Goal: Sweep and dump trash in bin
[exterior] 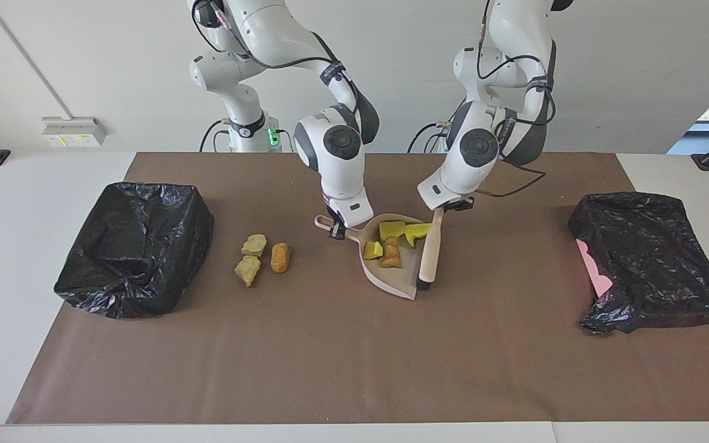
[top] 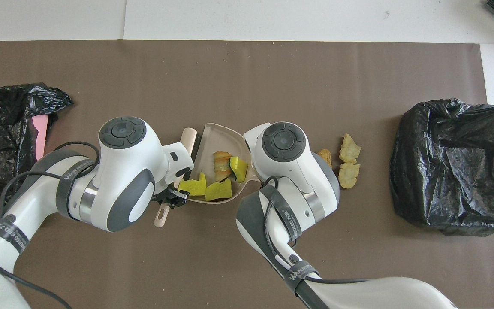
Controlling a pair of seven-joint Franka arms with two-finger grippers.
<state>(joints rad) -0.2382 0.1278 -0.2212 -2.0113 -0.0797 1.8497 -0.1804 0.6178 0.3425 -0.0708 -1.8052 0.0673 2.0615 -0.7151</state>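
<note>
Over the middle of the brown mat [exterior: 354,357] both arms bend down side by side. The right arm drops almost straight from its elbow, and the right pincer [exterior: 336,232] is clamped on the handle of the beige dustpan [exterior: 391,280], whose flat mouth faces the left arm's end of the worktop [exterior: 16,246]. The left arm slants in from its own side with the wrist tipped toward the pan; the left pincer [exterior: 451,208] is closed on the handle of the brush [exterior: 431,249], whose long axis runs away from the robots, dark bristles down at the pan's open edge.

Four pieces of trash lie bunched in the pan against its back wall: three yellow scraps [exterior: 392,229] and the orange-and-cream striped chunk [top: 222,165]. Three tan bread-like lumps [exterior: 263,255] sit on the mat toward the right arm's end, between the pan and a bin lined with a black bag [exterior: 136,246]. A second black bag [exterior: 653,261], with something pink showing at its edge, lies at the left arm's end.

From overhead, the arm housings hide the right pincer's fingertips, most of the brush and one bread lump.
</note>
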